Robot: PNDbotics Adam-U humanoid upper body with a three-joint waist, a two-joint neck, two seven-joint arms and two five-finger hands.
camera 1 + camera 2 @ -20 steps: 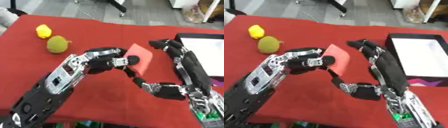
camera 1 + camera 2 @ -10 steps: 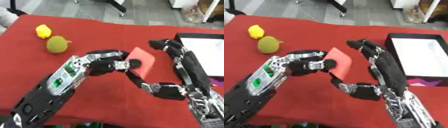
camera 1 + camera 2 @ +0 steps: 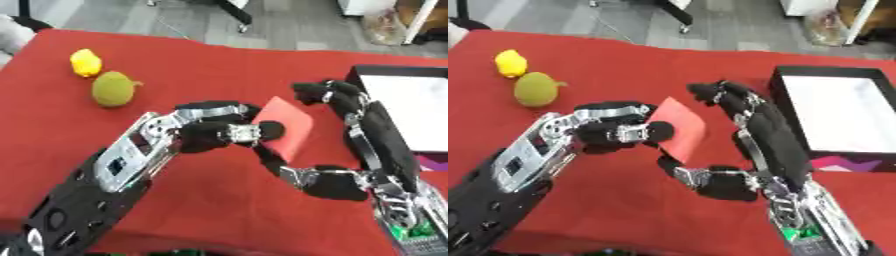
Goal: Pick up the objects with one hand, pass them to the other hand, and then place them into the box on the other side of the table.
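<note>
A flat red block [image 3: 286,125] is held up over the middle of the red table, with my left hand [image 3: 214,132] curled round its left side. My right hand [image 3: 372,137] stands open just right of the block, its upper fingers [image 3: 319,91] above the block's top corner and its thumb [image 3: 284,167] reaching under the bottom edge. A black box with a white inside [image 3: 837,112] lies at the right side of the table. A yellow fruit-like object [image 3: 85,62] and an olive-green round one [image 3: 114,89] rest at the far left.
The red tablecloth [image 3: 192,60] covers the whole table. A grey floor with chair legs lies beyond its far edge. A pink and purple patch [image 3: 842,163] shows at the box's near edge.
My left hand has carried the red block a little to the right, closer to my right hand, whose thumb now lies under the block.
</note>
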